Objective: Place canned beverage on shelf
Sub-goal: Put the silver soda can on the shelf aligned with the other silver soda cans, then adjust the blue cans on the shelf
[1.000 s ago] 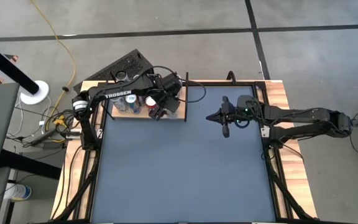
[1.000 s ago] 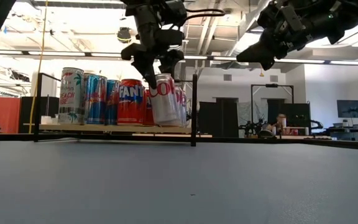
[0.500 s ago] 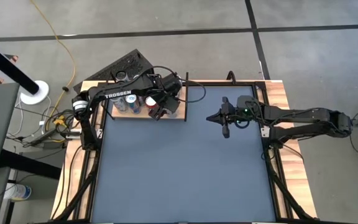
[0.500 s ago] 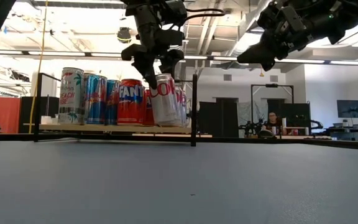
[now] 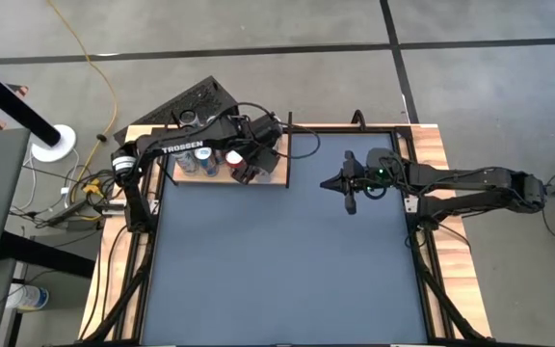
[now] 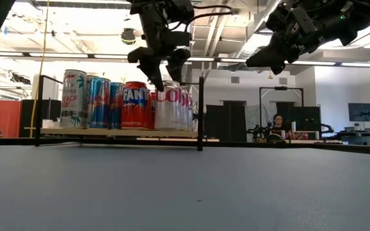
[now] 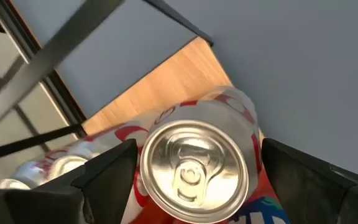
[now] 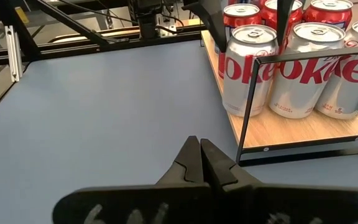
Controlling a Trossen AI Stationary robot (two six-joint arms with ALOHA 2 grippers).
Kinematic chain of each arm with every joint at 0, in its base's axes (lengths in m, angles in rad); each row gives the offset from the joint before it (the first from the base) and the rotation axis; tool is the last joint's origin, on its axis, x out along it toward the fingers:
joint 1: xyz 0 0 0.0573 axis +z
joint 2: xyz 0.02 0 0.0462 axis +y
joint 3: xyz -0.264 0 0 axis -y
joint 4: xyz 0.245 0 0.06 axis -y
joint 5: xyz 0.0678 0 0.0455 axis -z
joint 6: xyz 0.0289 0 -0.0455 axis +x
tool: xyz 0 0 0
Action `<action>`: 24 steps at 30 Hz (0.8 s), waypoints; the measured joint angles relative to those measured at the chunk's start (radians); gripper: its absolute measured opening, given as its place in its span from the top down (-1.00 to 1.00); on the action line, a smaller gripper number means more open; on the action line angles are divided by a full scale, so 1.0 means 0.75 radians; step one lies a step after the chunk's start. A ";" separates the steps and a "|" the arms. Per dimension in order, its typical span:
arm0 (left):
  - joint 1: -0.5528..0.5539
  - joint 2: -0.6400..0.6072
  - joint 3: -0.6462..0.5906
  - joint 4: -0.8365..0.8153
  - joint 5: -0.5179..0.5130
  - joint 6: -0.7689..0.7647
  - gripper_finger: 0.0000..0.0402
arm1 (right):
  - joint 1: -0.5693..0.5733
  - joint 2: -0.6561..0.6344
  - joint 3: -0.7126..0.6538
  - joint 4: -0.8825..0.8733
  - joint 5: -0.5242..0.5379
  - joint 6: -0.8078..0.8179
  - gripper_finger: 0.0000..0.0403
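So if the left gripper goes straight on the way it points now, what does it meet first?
Most likely the top of the Coke can directly below the left gripper, between its open fingers.

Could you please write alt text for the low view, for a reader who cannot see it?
The left gripper hangs open just above a silver Diet Coke can standing upright on the shelf, beside a red Fanta can. The right gripper waits, shut, in the air.
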 joint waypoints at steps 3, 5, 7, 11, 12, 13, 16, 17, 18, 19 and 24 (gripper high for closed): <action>-0.030 0.000 0.000 0.022 -0.057 0.011 -0.62 | 0.000 0.000 0.000 0.000 0.000 0.000 1.00; -0.054 0.000 0.000 0.037 -0.089 0.023 -0.62 | 0.000 0.000 0.000 0.000 0.000 0.000 1.00; -0.077 0.000 0.000 0.033 -0.123 0.050 -0.62 | 0.000 0.000 0.000 0.001 0.000 0.000 1.00; -0.099 0.000 0.000 0.034 -0.157 0.072 -0.63 | 0.000 0.000 0.000 0.001 0.000 0.001 1.00; -0.099 0.000 0.000 0.035 -0.157 0.071 -0.63 | 0.000 0.000 0.001 0.001 0.000 0.001 1.00; -0.099 0.000 0.000 0.037 -0.157 0.064 -0.63 | 0.000 0.000 0.001 0.001 -0.001 0.004 1.00; -0.106 0.000 0.000 0.039 -0.171 0.028 -0.62 | 0.000 0.000 0.001 0.001 -0.005 0.011 1.00; -0.112 -0.004 0.000 0.036 -0.182 0.007 -0.62 | 0.000 0.000 0.001 0.001 -0.005 0.011 1.00; -0.117 -0.008 0.000 0.034 -0.189 -0.011 -0.61 | 0.000 0.000 0.001 0.001 -0.007 0.011 1.00; -0.120 -0.017 0.002 0.024 -0.189 -0.033 -0.61 | 0.000 0.000 0.001 0.001 -0.009 0.011 1.00; -0.119 -0.077 0.062 -0.042 -0.079 -0.157 -0.57 | -0.009 0.000 0.001 0.003 -0.035 0.011 1.00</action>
